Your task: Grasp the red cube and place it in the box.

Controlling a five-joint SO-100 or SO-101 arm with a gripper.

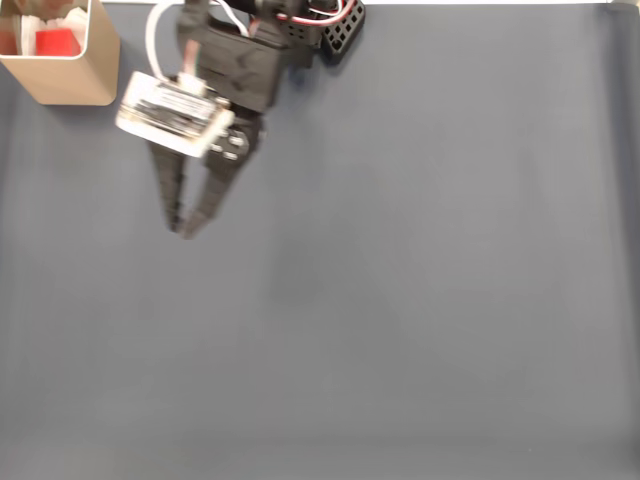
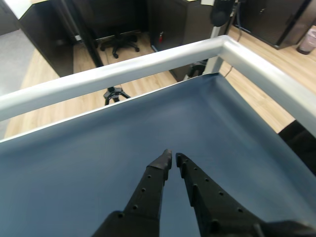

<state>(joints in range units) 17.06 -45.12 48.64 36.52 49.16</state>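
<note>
Small bright red cube [image 1: 57,42] with plain matte faces, sitting inside the tan cardboard-coloured box [image 1: 85,75] at the top left corner of the fixed view. Box square in plan, with tall smooth walls, rounded corners and a white lining along the inner rim; some white material beside the cube inside, too small to make out. Box resting on a dark blue-grey mat [image 1: 420,300], flat, matte and slightly cloth-like, spread over the whole table.

Black plastic two-finger gripper [image 1: 184,229] just to the right of the box in the fixed view, apart from it, pointing down the picture. Long tapered fingers, narrowing to blunt tips nearly touching, holding nothing between them. Above the fingers, a pale rectangular module [image 1: 172,112] strapped across the black wrist housing, with white and red cables looping toward the top edge.

In the wrist view, the same gripper [image 2: 172,157] rising from the bottom edge: two slim black fingers [image 2: 150,190] with rows of small round holes along their faces, tips drawn almost together with only a thin sliver of mat between. Beyond the mat [image 2: 74,163], a rounded silvery metal rail [image 2: 148,66] bending at a corner on the right, then light wooden flooring [image 2: 44,84], dark cabinets and a black office chair base [image 2: 118,42].
</note>
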